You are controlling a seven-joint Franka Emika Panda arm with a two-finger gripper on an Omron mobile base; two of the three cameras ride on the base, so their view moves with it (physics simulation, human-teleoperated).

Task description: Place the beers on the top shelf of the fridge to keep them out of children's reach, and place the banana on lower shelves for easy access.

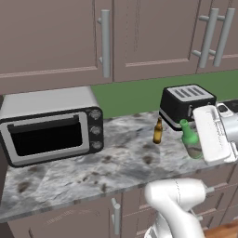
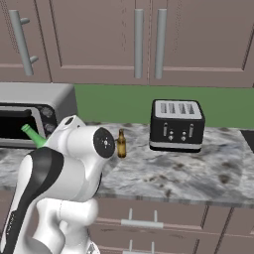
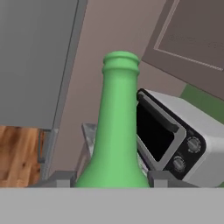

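You have the green bottle (image 3: 114,131) clamped between the fingers (image 3: 59,178), its neck rising straight up the middle of the hand view. In the left base view that bottle (image 1: 190,139) sits at the hand (image 1: 214,132), lifted above the marbled counter (image 1: 69,172) in front of the toaster (image 1: 186,103). The brown bottle (image 1: 158,131) stands upright on the counter, between the toaster oven (image 1: 51,128) and the toaster.

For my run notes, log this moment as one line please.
gripper: shut on green beer | green beer: lifted, tilted | amber beer: upright on counter beside toaster | fridge step: not yet done
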